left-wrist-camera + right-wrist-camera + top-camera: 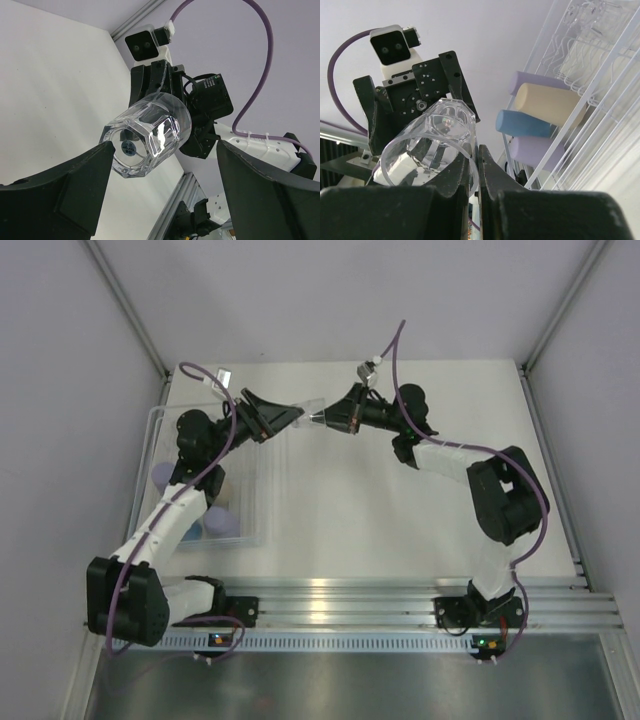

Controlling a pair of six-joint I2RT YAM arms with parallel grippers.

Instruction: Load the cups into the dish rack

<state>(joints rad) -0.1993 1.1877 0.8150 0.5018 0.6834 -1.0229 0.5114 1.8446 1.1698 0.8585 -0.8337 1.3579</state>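
My right gripper (318,420) is shut on the rim of a clear cup (303,412) and holds it on its side in the air, base towards my left gripper (283,416). In the right wrist view the fingers (490,175) pinch the cup's wall (430,145). My left gripper (165,150) is wide open, and the cup's base (145,137) lies between its fingertips, close to the left one; I see no grip. The white dish rack (262,502) stands at the left. It holds two lavender cups (540,82) (537,147), a beige cup (552,105) and a blue cup (525,125).
The rack's ridged slats (600,65) fill the right of the right wrist view. Grey walls with aluminium posts (130,310) close in the table on three sides. A metal rail (400,595) runs along the near edge by the arm bases.
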